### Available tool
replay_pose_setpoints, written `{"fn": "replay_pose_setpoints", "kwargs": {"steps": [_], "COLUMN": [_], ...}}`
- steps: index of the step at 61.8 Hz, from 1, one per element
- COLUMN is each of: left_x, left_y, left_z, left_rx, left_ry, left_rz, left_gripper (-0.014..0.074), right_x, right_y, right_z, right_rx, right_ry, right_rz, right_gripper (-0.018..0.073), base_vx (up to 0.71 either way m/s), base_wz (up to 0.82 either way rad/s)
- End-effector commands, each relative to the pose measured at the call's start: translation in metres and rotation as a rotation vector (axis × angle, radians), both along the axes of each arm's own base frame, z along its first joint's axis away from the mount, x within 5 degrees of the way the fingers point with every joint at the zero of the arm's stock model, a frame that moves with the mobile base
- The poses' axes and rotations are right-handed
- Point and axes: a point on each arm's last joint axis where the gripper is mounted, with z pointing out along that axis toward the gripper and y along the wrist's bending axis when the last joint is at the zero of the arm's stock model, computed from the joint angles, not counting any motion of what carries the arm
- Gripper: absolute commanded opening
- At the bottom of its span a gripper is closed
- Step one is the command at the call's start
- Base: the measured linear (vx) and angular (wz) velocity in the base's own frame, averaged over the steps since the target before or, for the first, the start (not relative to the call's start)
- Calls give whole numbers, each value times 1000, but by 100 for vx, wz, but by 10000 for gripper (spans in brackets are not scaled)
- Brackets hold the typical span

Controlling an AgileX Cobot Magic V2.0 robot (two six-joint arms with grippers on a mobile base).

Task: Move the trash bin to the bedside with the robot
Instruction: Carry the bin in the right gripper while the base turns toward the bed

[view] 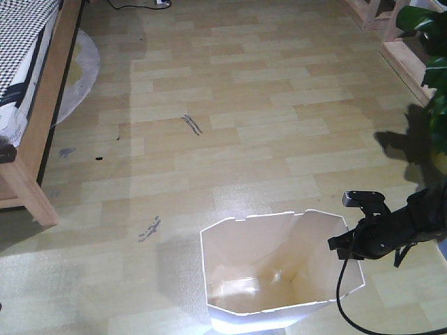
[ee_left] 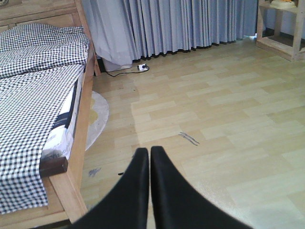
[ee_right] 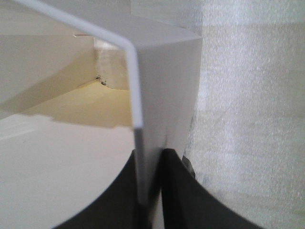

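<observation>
The white trash bin [view: 272,269] stands on the wood floor at the bottom centre of the front view, cream inside. My right gripper [view: 353,244] is shut on its right rim, a black cable hanging below the arm. In the right wrist view the bin's wall [ee_right: 162,81] runs down between the two black fingers, with my right gripper [ee_right: 150,155] pinching the rim. The bed [view: 31,105], with wooden frame and checked bedding, lies at the far left, well apart from the bin. In the left wrist view my left gripper [ee_left: 146,151] is shut on nothing, above bare floor, right of the bed [ee_left: 43,105].
A round pale rug [view: 80,73] lies beside the bed. Grey curtains [ee_left: 176,24] hang at the back, with a power strip and cable [ee_left: 140,67] on the floor below. Wooden furniture [view: 412,59] and a green plant [view: 436,63] stand at the right. Dark scuffs [view: 192,124] mark the floor.
</observation>
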Motion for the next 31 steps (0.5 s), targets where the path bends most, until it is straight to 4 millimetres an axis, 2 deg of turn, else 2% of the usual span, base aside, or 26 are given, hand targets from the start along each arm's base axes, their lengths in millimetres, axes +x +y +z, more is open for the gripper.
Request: {"fn": "replay_pose_setpoints", "kwargs": {"steps": [1, 31], "left_x": [1, 1], "left_y": [-1, -1], "left_z": [-2, -2], "left_rx": [-12, -12], "left_ry": [-55, -55], "left_rz": [-16, -16], "left_gripper": [-6, -6], "right_x": [12, 12], "right_y": [10, 10], "right_z": [27, 27], "right_rx": [143, 143], "right_ry": [-81, -81], "right_rz": [3, 3], "right_gripper": [-7, -7], "base_vx": [33, 37], "base_wz": [6, 7]}}
